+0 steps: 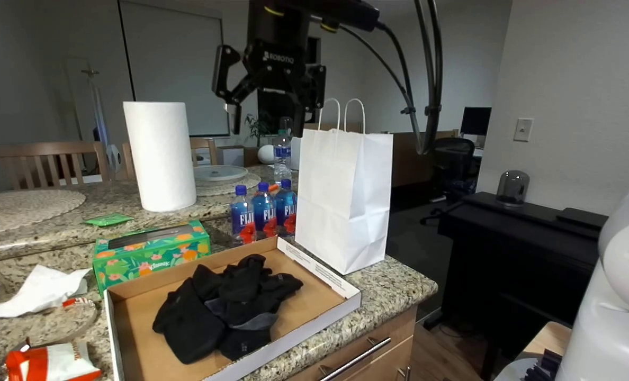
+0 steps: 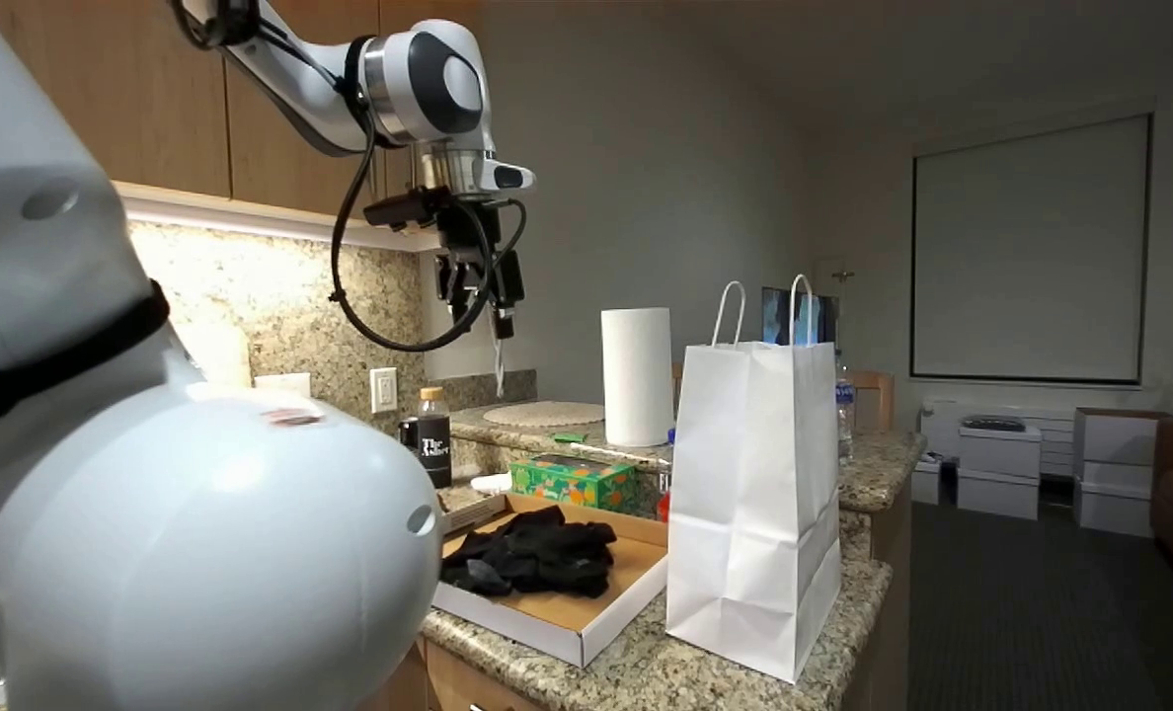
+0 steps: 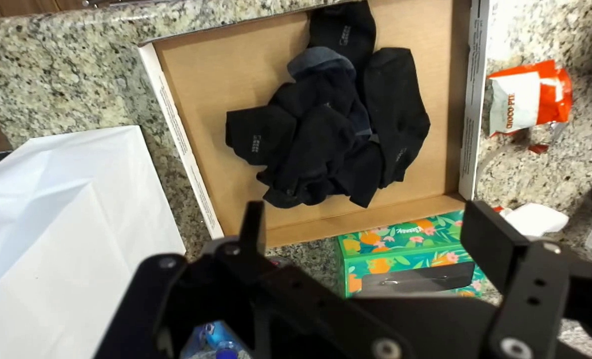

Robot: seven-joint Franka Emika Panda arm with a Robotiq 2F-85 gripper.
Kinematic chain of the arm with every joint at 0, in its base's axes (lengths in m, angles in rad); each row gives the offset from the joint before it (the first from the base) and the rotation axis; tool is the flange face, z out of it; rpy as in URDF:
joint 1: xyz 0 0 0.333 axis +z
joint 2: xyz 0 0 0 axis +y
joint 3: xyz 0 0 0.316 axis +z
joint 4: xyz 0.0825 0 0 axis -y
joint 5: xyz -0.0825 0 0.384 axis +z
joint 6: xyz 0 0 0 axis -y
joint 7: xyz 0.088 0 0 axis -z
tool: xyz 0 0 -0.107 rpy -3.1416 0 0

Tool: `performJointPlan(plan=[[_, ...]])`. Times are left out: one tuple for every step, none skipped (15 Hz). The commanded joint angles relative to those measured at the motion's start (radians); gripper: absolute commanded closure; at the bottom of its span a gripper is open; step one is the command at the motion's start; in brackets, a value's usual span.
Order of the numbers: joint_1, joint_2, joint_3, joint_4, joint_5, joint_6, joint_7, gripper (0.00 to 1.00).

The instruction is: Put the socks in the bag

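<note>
Fingers (image 3: 493, 244) are spread really wide, completely let go, with just air in the gap. They point down and hang pretty high over the worktop (image 1: 388, 288), not touching anything I can make out, and in an exterior view they're well apart from the bag (image 2: 735, 494). As for the socks (image 1: 235, 307), they're in one messy black heap in a shallow cardboard tray (image 1: 137, 338), a bit of gray showing here and there. From the wrist view you can see one sock lying flatter along the edge of the pile, on the side toward the orange-and-white snack packet (image 3: 530, 97). The bag's standing upright just beside the tray, thin strip of worktop showing between the two from above, but what's inside it is hidden. Flowery tissue box (image 1: 161, 259) sits along one wall of the tray, can't tell if they actually touch. Three blue-capped water bottles (image 1: 264, 211) stand side by side between that box and the bag, and a paper towel roll (image 1: 161, 159) is up on the raised ledge (image 1: 113, 198) behind.
</note>
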Motion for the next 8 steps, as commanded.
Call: performJointPlan(plan=[[0.033,0.009,-0.027,0.004,-0.020,0.002,0.016,0.00],[0.033,0.009,-0.027,0.006,-0.020,0.002,0.016,0.00],[0.041,0.034,-0.022,0.005,-0.018,0.017,0.001,0.00],[0.037,0.065,-0.017,-0.003,-0.022,0.064,0.001,0.00],[0.037,0.106,-0.018,-0.003,-0.019,0.110,-0.006,0.00],[0.032,0.134,-0.017,-0.010,-0.026,0.162,-0.001,0.00],[0.028,0.174,-0.017,-0.012,-0.034,0.223,-0.001,0.00],[0.025,0.210,-0.017,-0.010,-0.052,0.275,0.005,0.00]])
